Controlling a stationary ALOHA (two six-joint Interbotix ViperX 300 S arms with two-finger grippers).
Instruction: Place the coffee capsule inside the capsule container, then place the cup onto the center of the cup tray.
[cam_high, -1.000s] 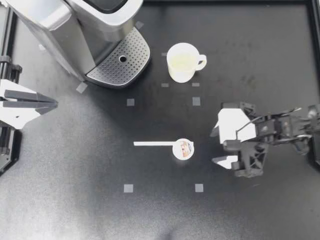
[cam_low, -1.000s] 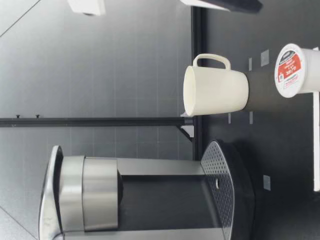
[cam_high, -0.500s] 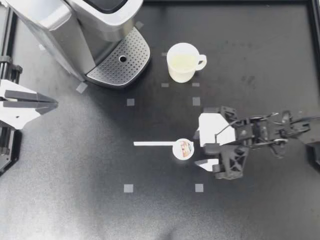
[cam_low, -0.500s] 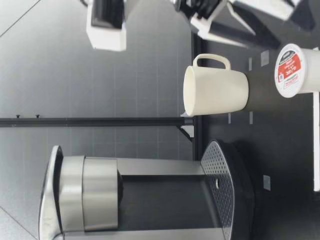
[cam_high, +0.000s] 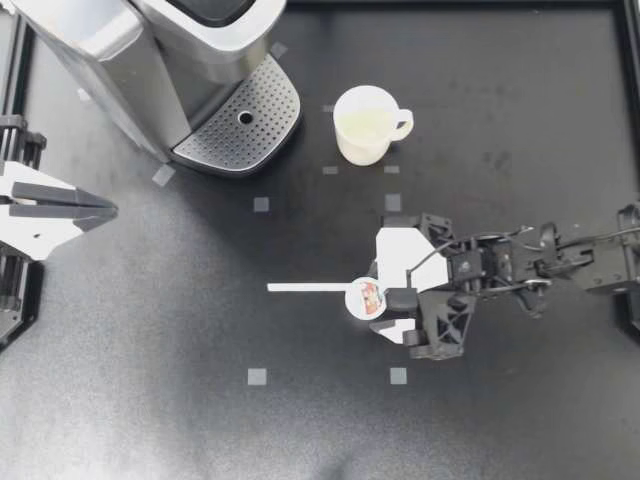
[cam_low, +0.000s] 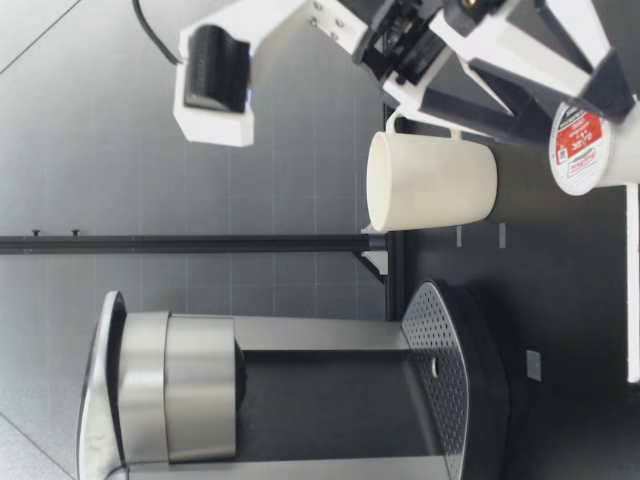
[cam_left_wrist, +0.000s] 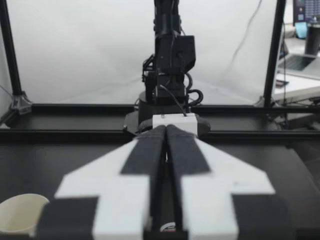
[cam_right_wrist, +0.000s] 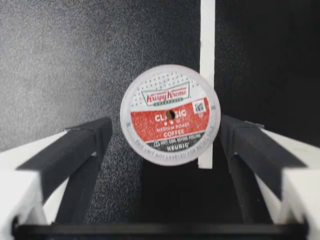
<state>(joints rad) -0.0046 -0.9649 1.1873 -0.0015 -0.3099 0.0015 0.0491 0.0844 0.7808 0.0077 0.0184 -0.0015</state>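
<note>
**A:** Where's the coffee capsule?

**B:** In the middle of the worktop, foil lid up, at the right end of a white strip. My right hand is spread wide around it, one finger on each side. As far as I can see, neither is touching.

**A:** What could spoil it?

**B:** Closing off-centre. One finger would land first and shove or tip it. Its sides look tapered, so a high pinch might squirt it out. The cup stands well apart on the far side, and my left hand is closed at the left edge.
</note>
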